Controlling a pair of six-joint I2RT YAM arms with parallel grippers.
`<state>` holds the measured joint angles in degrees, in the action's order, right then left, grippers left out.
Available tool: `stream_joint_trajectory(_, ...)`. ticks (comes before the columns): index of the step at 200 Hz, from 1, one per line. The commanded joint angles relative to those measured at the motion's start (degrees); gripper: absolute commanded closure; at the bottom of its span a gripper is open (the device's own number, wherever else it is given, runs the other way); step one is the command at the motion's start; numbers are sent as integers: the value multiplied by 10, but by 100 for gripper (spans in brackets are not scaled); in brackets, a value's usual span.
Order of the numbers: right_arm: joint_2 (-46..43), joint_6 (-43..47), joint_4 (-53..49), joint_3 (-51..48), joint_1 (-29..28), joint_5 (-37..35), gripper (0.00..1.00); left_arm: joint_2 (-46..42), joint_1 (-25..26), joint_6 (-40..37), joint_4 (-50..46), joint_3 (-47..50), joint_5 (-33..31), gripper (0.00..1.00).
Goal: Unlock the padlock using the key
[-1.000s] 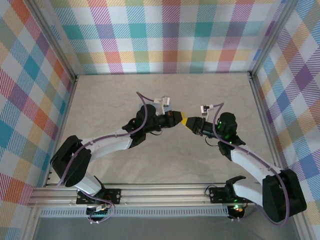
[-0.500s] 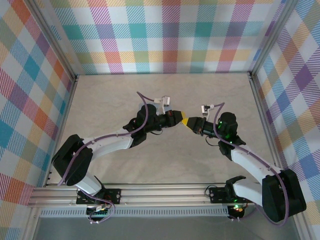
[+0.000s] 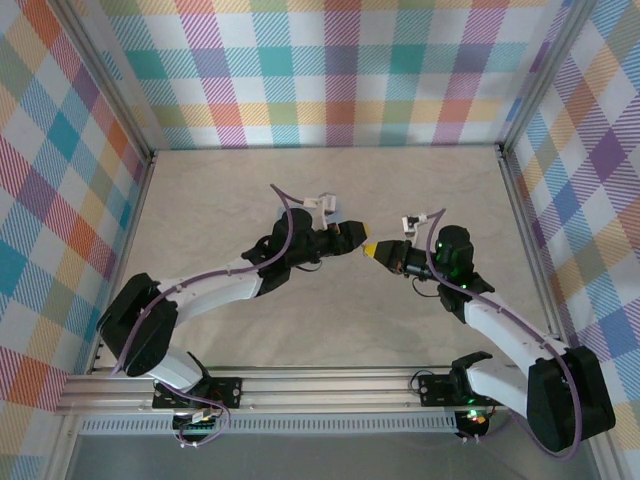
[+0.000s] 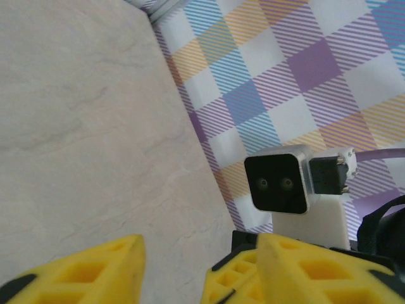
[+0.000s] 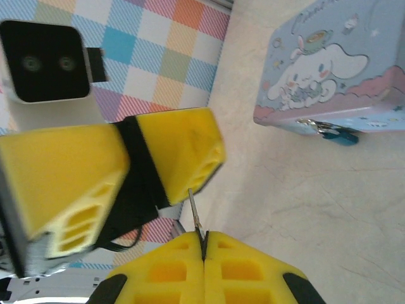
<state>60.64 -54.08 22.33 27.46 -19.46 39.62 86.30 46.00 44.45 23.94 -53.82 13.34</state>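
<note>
Both claws meet mid-surface (image 3: 220,190), with bare room toward 12, 3 and 9 o'clock before the plaid walls (image 3: 340,70). The right claw (image 5: 204,239) is clenched on the key (image 5: 195,212), a thin silvery sliver. The left claw (image 3: 350,233) is released, just beside it. In the right wrist view, at 2 o'clock, the dark blue padlock (image 5: 338,134) sits against the cartoon tin (image 5: 329,69).

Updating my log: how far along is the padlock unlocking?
Done: the key is pinched in the right gripper's shut fingers. In hand: getting it to the lock. Left: the padlock hangs at the tin's front, apart from the key, nothing inserted.
</note>
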Motion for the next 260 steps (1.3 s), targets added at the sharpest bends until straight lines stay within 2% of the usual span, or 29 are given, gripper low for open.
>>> stream_joint_trajectory(1, -5, 57, -64, 32, -2, -11, 100, -52, -6, -32, -73, 2, -57, 43)
stream_joint_trajectory(36, 9, 107, -130, 63, -7, -31, 100, -108, -17, -57, -191, 17, -146, 30)
stream_joint_trajectory(71, 62, 164, -214, 124, -15, -68, 100, -154, -21, -80, -310, 28, -229, 24)
stream_joint_trajectory(110, 183, 151, -177, 192, -32, -69, 100, -222, -22, -78, -359, 68, -298, 14)
stream_joint_trajectory(137, 278, 138, -135, 251, -52, -61, 100, -263, -22, -78, -391, 80, -344, 12)
stream_joint_trajectory(203, 461, 123, -103, 383, -72, -48, 100, -313, -23, -84, -393, 99, -377, 9)
stream_joint_trajectory(260, 519, 136, -148, 430, -73, -54, 100, -291, -23, -105, -394, 83, -359, 10)
